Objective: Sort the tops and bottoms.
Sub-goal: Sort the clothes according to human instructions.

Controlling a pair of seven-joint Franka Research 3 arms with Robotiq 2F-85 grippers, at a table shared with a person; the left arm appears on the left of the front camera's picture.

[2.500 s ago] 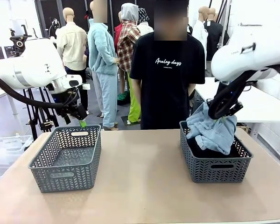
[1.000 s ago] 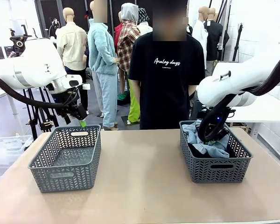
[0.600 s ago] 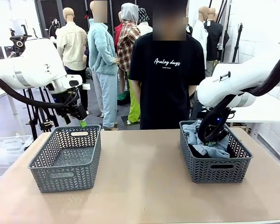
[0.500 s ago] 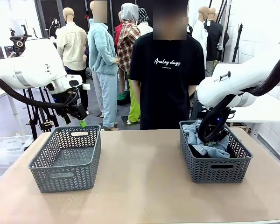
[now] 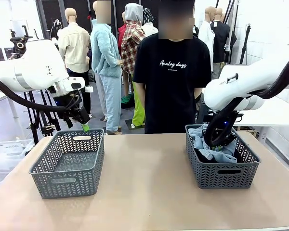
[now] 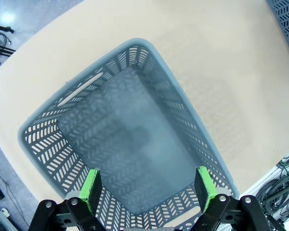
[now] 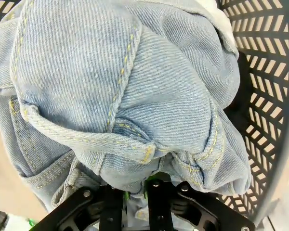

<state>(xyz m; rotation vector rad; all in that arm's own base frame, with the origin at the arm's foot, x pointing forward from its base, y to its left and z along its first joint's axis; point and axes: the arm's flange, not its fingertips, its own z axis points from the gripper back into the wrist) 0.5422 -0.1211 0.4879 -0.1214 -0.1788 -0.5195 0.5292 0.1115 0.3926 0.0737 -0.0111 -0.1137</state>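
From my front camera, my right gripper [image 5: 216, 142] is sunk into the right basket [image 5: 221, 174], its fingertips buried under the pale denim [image 5: 216, 153]. The basket wall hides most of the black garment [image 5: 241, 154] beneath. On my right wrist view, denim folds [image 7: 120, 91] cover the fingers.

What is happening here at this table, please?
The right tool is shut on pale jeans, holding them low inside the right basket, where a dark garment also lies. The left tool hangs open above the left basket, which holds nothing. A person stands at the far side, watching.
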